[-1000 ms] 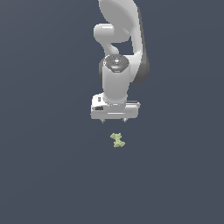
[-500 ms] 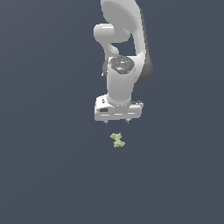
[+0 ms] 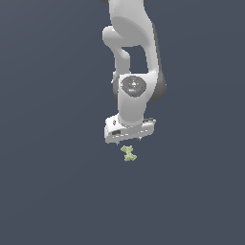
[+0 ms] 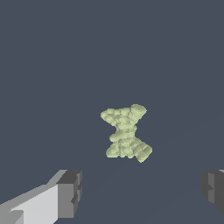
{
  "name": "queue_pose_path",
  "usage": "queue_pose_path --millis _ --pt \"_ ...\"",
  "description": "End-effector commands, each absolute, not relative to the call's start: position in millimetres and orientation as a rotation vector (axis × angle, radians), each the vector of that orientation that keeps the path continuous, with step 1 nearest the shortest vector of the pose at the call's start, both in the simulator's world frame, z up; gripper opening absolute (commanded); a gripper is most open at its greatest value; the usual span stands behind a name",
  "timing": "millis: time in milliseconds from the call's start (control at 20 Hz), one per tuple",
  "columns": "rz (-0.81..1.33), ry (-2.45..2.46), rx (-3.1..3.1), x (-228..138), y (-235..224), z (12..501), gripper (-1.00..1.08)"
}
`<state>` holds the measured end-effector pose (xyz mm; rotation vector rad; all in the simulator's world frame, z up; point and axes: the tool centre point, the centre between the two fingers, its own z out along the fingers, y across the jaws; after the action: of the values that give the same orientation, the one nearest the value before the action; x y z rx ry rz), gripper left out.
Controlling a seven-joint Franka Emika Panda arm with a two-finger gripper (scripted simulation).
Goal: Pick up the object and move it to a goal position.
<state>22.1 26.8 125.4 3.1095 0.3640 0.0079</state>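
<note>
Claw poised over the small bone-shaped piece, nothing grasped yet.

The piece, pale yellow-green and lumpy with a narrow waist and two flared ends, lies alone on the flat dark floor, just below the claw and apart from it. In the wrist view the piece sits ahead of the gap between the two dark fingertips, which stand wide apart with bare floor between them: the claw is released and holds nothing. That spread looks chosen so the fingers can pass either side of the piece, probably to close across its thin waist. The white arm reaches down from above the piece, its wrist turned so the claw points at the floor, slightly tilted in the exterior view. No goal marker shows in either view.
</note>
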Motion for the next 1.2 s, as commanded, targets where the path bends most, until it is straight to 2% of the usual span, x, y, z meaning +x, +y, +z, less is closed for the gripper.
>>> queue_pose_path --millis 0,800,1150 --pt "0.005 0.439 3.103 28 28 113 1.0" --pt "-0.001 0.594 3.085 39 30 83 1.0" --pt "0.0 0.6 3.084 38 30 50 1.0"
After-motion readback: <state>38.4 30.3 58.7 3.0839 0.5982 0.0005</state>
